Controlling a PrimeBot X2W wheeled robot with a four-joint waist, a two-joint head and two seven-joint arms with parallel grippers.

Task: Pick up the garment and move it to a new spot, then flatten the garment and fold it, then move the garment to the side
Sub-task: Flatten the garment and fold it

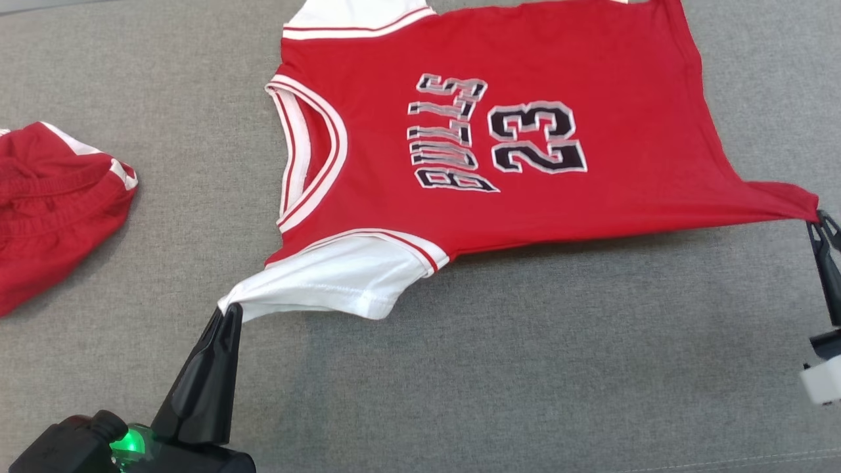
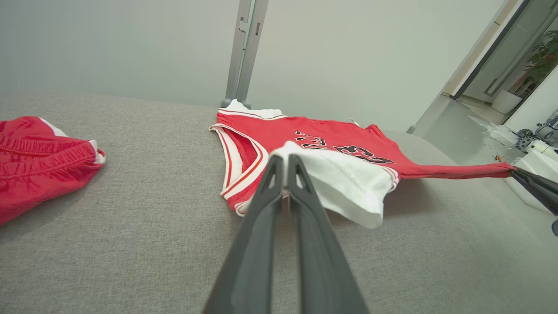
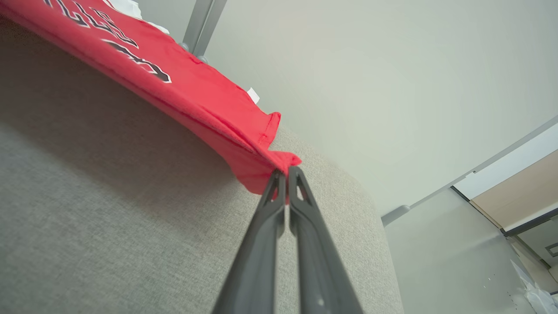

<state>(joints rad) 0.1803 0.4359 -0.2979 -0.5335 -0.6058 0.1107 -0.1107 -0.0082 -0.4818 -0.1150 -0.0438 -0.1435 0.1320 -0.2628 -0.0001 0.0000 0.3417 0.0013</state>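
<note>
The garment (image 1: 525, 151) is a red jersey with white sleeves and black "BULLS 23" lettering, spread on the grey fabric surface (image 1: 460, 368). My left gripper (image 1: 230, 312) is shut on the tip of the near white sleeve (image 2: 344, 183), lifting it slightly. At the right edge my right gripper (image 1: 820, 220) is shut on the garment's near hem corner (image 3: 279, 163), which is pulled out taut and raised off the surface. The left wrist view shows the garment (image 2: 322, 144) beyond my left gripper (image 2: 285, 159). In the right wrist view my right gripper (image 3: 285, 172) pinches red cloth.
A second red garment with white trim (image 1: 52, 203) lies crumpled at the left. A grey metal post (image 2: 244, 52) stands behind the surface. The surface's right edge drops off near my right gripper, with floor and a doorway beyond (image 2: 501, 87).
</note>
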